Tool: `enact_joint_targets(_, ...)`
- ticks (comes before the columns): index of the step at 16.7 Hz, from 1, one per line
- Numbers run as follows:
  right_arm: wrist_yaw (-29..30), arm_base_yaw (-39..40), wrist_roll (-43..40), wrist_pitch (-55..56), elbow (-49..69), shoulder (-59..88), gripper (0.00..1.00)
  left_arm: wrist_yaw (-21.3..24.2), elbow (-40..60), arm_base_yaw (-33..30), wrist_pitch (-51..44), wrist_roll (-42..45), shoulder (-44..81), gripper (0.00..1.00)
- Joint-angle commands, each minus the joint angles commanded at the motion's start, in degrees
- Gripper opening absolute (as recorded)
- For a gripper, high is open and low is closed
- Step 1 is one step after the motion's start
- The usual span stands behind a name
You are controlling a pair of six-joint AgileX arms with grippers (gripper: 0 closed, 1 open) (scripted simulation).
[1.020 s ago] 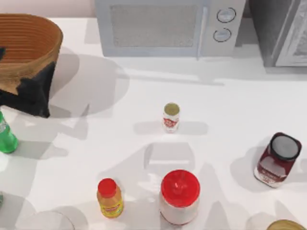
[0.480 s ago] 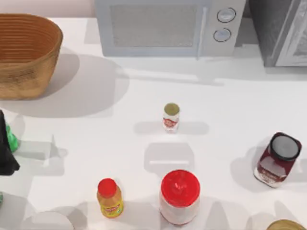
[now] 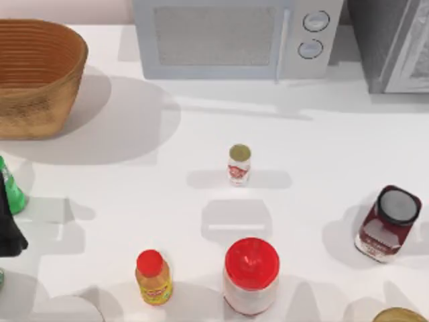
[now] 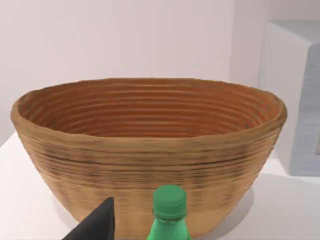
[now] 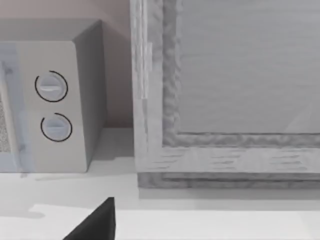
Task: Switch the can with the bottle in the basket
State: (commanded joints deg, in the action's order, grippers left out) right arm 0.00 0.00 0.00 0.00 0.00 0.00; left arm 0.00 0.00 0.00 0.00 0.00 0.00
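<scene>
The green bottle (image 3: 9, 191) is out of the basket (image 3: 40, 100) and stands on the white table (image 3: 308, 154), at its far left edge and in front of the basket. So the first half of the swap looks done, and the can (image 3: 239, 164) is next. The left gripper (image 3: 8, 231) sits at the left edge of the table, right beside the bottle and a little nearer the front. In the left wrist view one dark finger (image 4: 95, 225) shows beside the bottle's green cap, with the basket standing just behind. It is not clear whether the left jaws are open or shut, or whether they hold the bottle. The right gripper (image 5: 95, 222) shows as one dark finger tip in the right wrist view, facing the large grey cabinet at the back right, and its jaws cannot be told either. The can stands upright in the middle of the table, far from both sets of jaws, with bare table all around it. The next move likely means reaching over to the can, closing on its slim body, and carrying it into the basket. Compared with a second ago, the left arm no longer covers the front of the basket; it has come down the left edge past the bottle. The can has not moved.
</scene>
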Motion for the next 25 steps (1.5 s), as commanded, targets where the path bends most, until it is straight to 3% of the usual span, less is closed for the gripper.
enact_joint_targets(6, 0.0, 0.0, 0.0, 0.0, 0.0, 0.0, 1.0, 1.18, 0.74, 1.44, 5.31, 0.64, 6.54, 1.0)
enact_joint_targets(18, 0.0, 0.0, 0.0, 0.0, 0.0, 0.0, 1.0, 9.54, 3.07, 9.3, 36.88, 4.55, 60.7, 1.0)
enact_joint_targets(25, 0.0, 0.0, 0.0, 0.0, 0.0, 0.0, 1.0, 11.56, 3.72, 11.09, 44.62, 5.53, 71.91, 1.0)
